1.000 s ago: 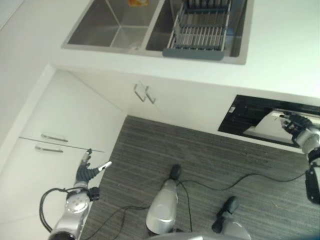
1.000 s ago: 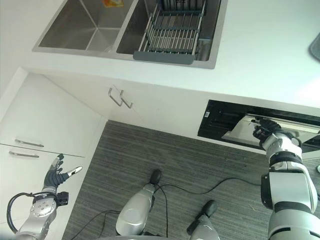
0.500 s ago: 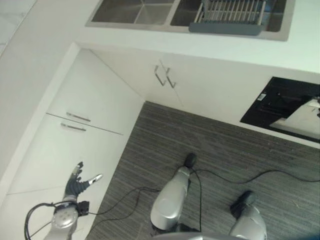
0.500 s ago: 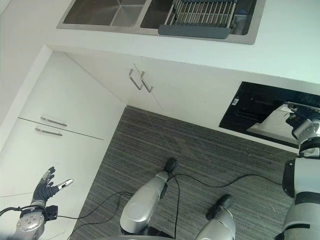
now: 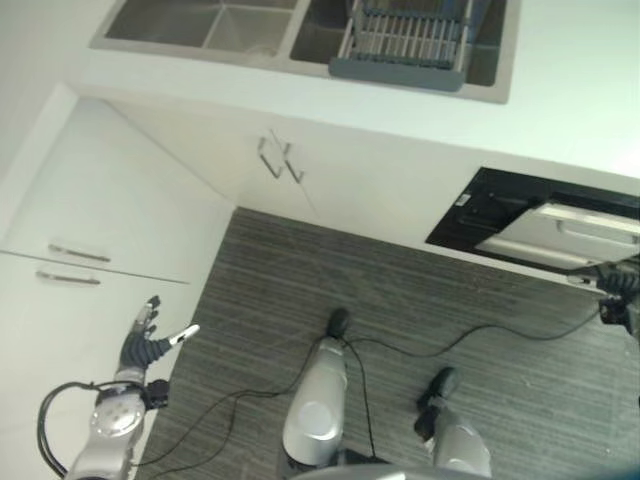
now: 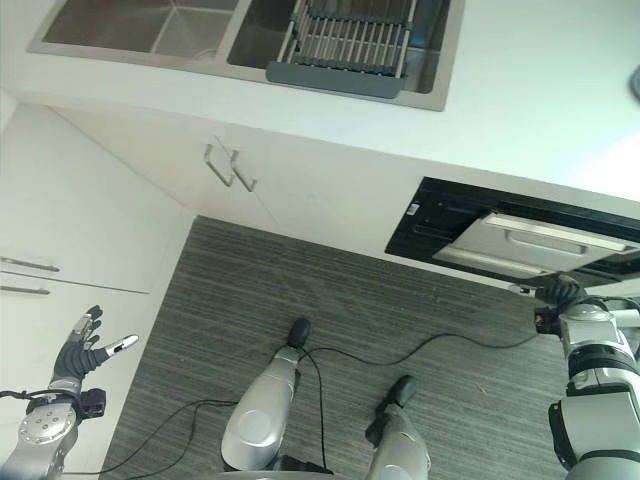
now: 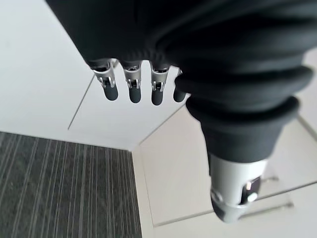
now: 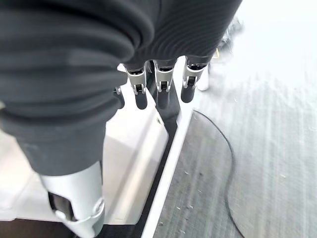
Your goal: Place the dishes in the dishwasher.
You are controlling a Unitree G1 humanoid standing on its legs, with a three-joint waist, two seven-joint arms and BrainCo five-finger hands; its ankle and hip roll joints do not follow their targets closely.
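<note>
The right hand (image 6: 560, 296) is hanging at the dishwasher door's (image 6: 520, 247) front edge, fingers relaxed, seemingly gripping nothing. It should hook that edge and pull down evenly. The rack (image 6: 345, 45) is sitting in the sink (image 6: 100, 35) at twelve o'clock, any dishes unclear. The left hand (image 6: 80, 350) is idling open at eight o'clock.

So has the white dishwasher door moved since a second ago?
No. The white dishwasher door has stayed where it was in its black opening, with the right hand at its edge.
</note>
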